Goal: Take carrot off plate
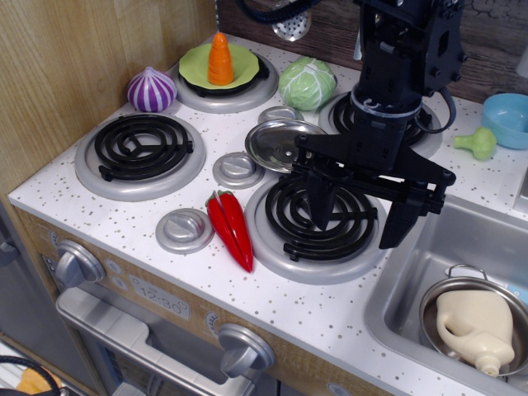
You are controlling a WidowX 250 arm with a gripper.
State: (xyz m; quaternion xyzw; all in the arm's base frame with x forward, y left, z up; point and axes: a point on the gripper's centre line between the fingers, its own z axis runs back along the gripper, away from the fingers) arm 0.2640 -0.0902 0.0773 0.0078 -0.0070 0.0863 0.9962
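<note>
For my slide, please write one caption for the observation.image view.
Open gripper hovers over the front right burner, far from the carrot standing on the green plate at the back.

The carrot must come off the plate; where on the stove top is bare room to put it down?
The front-left burner is bare, bordered by the purple onion and the wood wall. The speckled front edge is free too. Crowded: the middle, with silver lid, chili peppers and the open hand. The carrot stands on the plate.
</note>
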